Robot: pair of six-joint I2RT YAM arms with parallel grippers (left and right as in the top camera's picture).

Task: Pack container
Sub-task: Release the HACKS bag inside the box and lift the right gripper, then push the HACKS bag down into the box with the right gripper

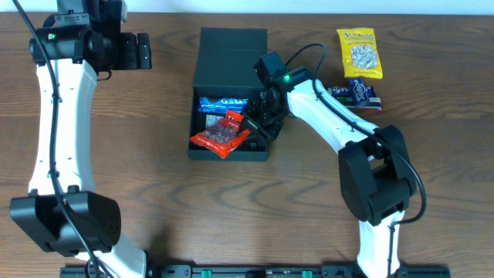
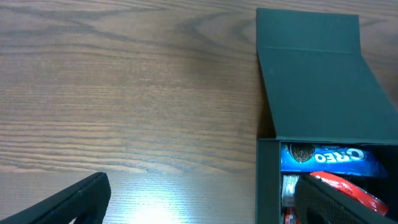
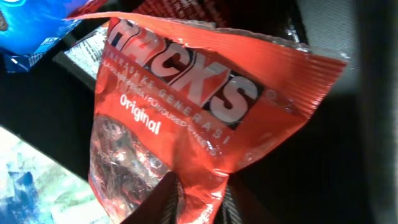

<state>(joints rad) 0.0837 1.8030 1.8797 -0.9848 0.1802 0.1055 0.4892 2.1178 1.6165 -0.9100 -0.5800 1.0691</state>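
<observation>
"Where's the container (image 1: 231, 152)?"

"Mid-worktop (image 1: 154, 177), lid back, holding an Oreo packet (image 1: 220, 103) and a red packet (image 1: 224, 133). The right tool (image 1: 258, 122) is at the red packet, blocking the view; can't tell if it's clenched. The left tool (image 1: 145, 51) is spread wide, well apart. A yellow packet (image 1: 359, 52) and a dark packet (image 1: 356, 94) lie off right."

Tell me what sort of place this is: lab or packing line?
Probably a robotics lab bench, not a production line: a left arm and right arm fixed at a wood-grain table, one dark container, and a yellow snack packet lying loose.
</observation>
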